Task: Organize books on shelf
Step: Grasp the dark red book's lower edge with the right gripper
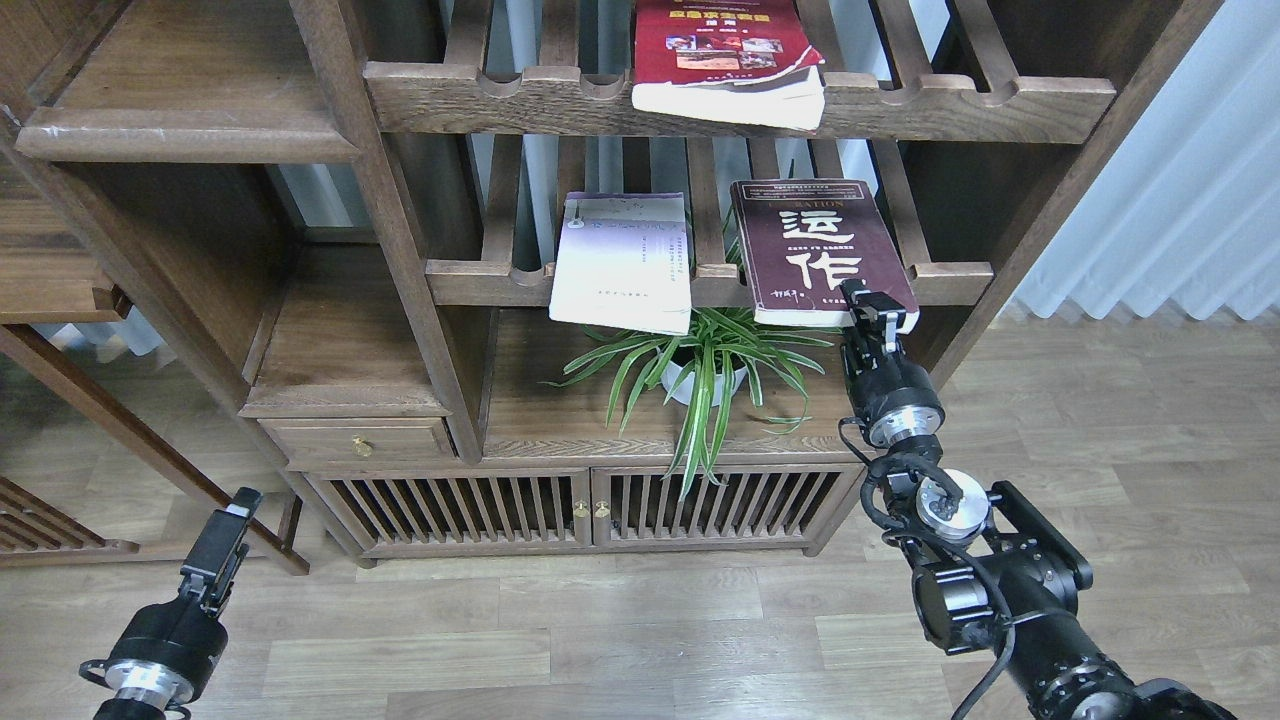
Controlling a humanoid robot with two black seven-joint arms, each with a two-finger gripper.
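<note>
The right gripper sits at the lower right corner of the maroon book, which lies flat on a slatted rack and overhangs its front rail; whether the fingers have closed on the corner I cannot tell. The white book lies beside it on the same rack, the red book on the rack above. The likely step is taking the maroon book, so pinch the overhanging edge squarely and draw it forward before lifting, since the upper rail is close overhead. The plant below crowds any downward path. The solid shelf at upper left is bare. The left gripper hangs low, its state unclear
</note>
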